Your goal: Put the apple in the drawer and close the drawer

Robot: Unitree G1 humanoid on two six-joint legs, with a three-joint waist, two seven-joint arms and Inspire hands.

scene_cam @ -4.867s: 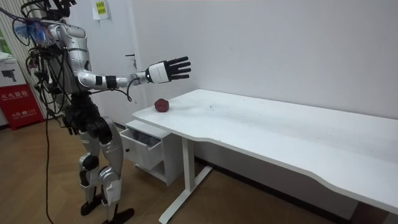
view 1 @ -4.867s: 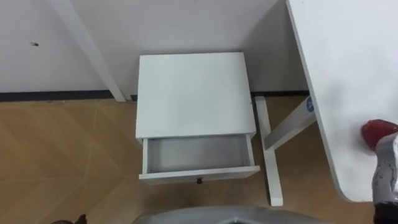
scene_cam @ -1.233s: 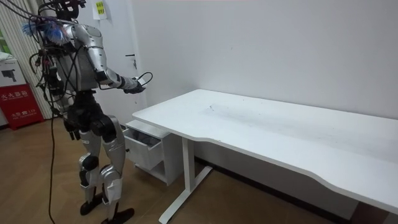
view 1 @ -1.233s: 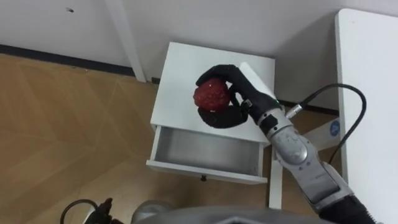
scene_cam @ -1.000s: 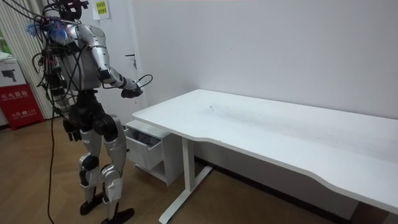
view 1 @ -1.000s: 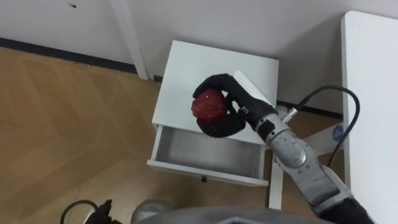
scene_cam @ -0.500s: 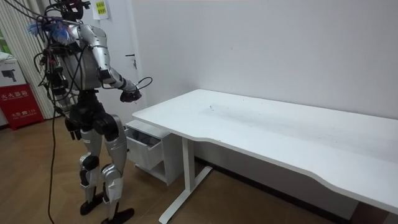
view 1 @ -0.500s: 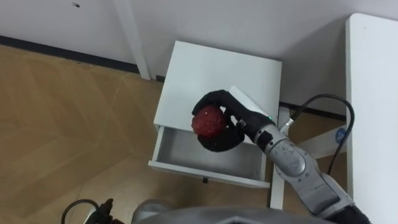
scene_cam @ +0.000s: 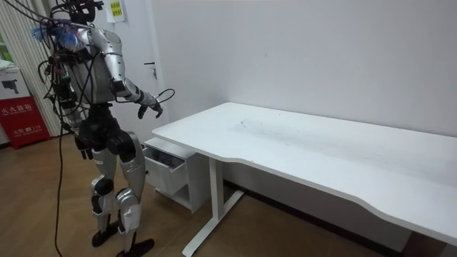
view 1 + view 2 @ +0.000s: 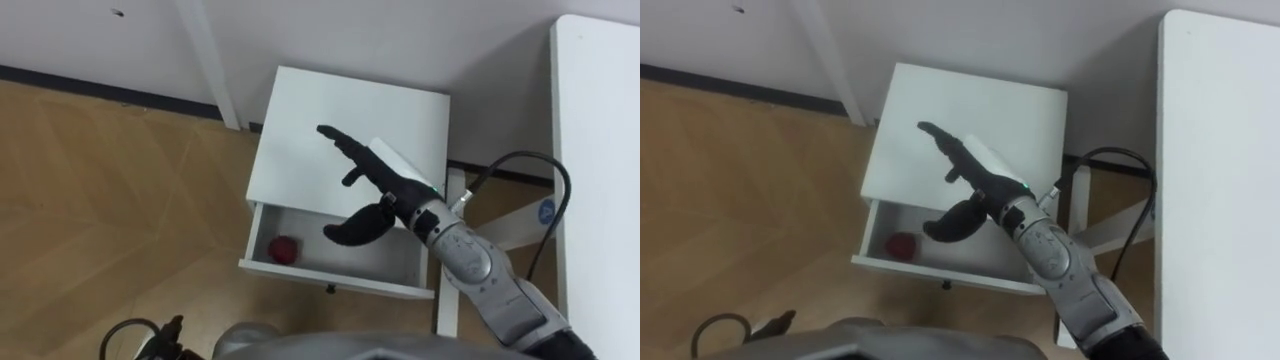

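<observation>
We see apple [image 10: 285, 247] lying in the open drawer [image 10: 335, 283], at its left end. Our right hand [image 10: 385, 200] hovers above the drawer, fingers spread, holding nothing.

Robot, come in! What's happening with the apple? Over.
Right hand open, empty, above the drawer. Apple inside the drawer, left end. Drawer open, not yet closed. Over.

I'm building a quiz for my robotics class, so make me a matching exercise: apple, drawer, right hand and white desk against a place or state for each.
1 apple
2 drawer
3 right hand
4 white desk

A pulled open
B open, holding nothing
C lying in the drawer
D along the view's right edge

Pairs: 1-C, 2-A, 3-B, 4-D
</observation>
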